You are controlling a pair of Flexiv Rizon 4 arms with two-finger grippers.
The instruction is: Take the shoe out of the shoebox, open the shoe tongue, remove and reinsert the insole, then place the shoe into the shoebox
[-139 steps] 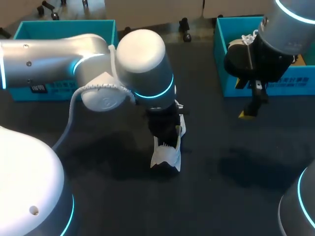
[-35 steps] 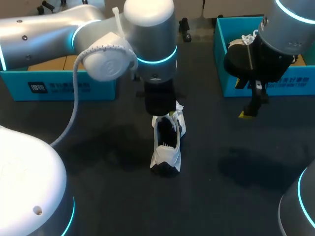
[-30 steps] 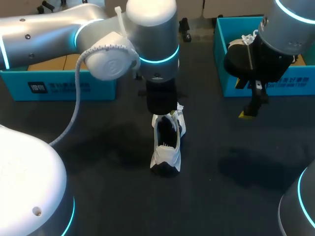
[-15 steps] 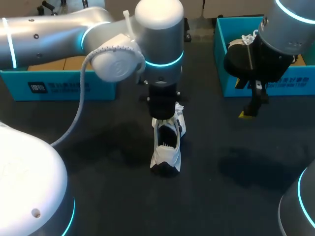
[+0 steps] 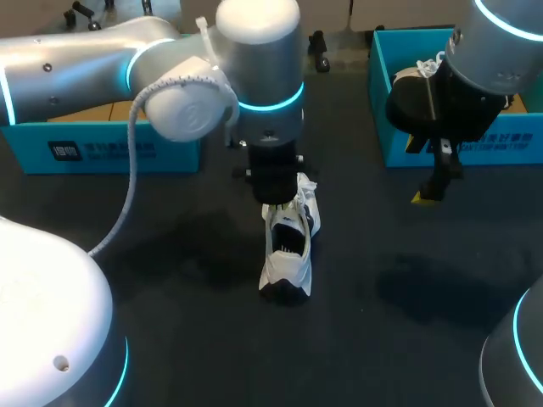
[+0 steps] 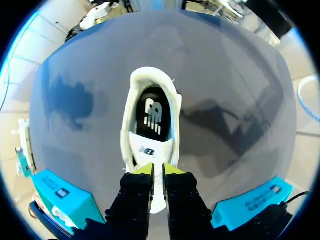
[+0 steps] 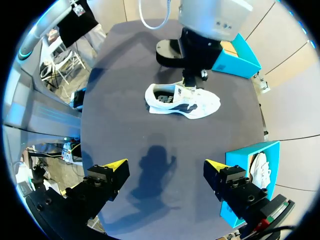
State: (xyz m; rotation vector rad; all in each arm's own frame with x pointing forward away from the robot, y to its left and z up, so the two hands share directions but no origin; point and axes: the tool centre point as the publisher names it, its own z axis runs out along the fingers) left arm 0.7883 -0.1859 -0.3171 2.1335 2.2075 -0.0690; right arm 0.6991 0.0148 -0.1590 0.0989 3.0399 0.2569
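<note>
dark surface (image 5: 170, 339) carries the white shoe (image 5: 287, 259) at its middle, outside the teal shoebox (image 5: 110, 148) at the far left corner: first step judged done. left claw (image 6: 157, 171), fingers drawn narrow, sits over the tongue (image 6: 146, 149); a pinch cannot be confirmed. insole (image 6: 152, 112) lies seated inside. right claw (image 7: 165, 170) hangs wide and empty near the right edge. judged outstanding: insole removal, reinsertion, reboxing.

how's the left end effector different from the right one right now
The left end effector has its fingers nearly together, pinching the shoe tongue; the right end effector is spread wide and holds nothing. The left is down at the shoe; the right hangs apart from it, beside the right shoebox. Both have yellow tips.
</note>
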